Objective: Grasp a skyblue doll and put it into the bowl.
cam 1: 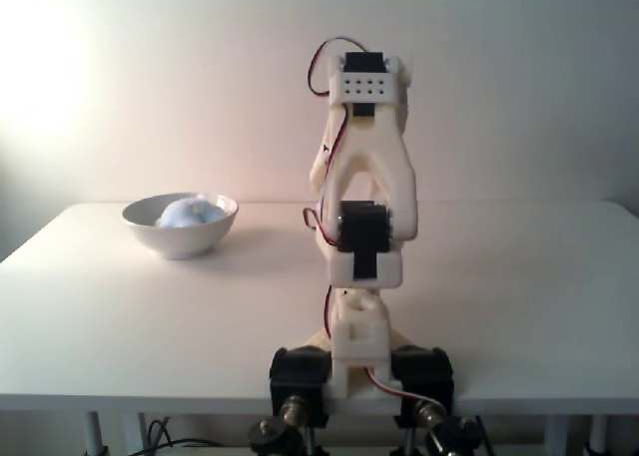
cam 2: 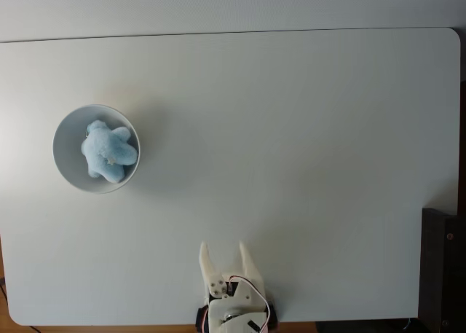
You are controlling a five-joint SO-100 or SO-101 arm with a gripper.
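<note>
Skyblue doll [cam 2: 109, 151] lies inside the bowl [cam 2: 65, 167]; hand [cam 2: 226, 254] well apart, fingers spread, empty.

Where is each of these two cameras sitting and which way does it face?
Fixed view at table height: sits behind the arm's base, looking across the table toward the wall; the folded arm fills the centre.
Fixed view from above: looks straight down on the table; the gripper enters at the bottom edge, jaws apart.
Both show the skyblue doll in the bowl, at left.
</note>
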